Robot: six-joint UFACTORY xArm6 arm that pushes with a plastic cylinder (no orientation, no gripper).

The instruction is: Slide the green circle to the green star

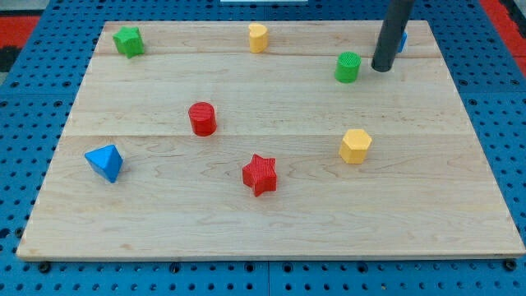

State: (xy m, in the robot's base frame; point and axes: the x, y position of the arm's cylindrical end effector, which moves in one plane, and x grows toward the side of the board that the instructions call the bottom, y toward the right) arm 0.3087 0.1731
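Seven blocks plainly on the board (pixel 271 230), plus a sliver of blue (pixel 402 41) behind the rod.

- My tip (pixel 380 69): bare rod end, no jaws, holding nothing; down on the board near the view's top right.
- Green circle (pixel 348 67): just to the view's left of my tip, a narrow gap between, not touching.
- Green star (pixel 128 40): far off to the view's left of my tip, slightly nearer the view's top, at the top-left corner.
- Yellow heart (pixel 258 38): left of my tip, close above the straight line from circle to star.
- Red cylinder (pixel 202 118), red star (pixel 260 174), yellow hexagon (pixel 355 145), blue pyramid (pixel 104 162): all below my tip, clear of the route.

Handling note, as judgement: my tip sits on the correct side already. Push leftward through the circle's centre; keep contact centred so it does not roll off sideways. Hold the line just under the yellow heart, then angle up toward the star late.
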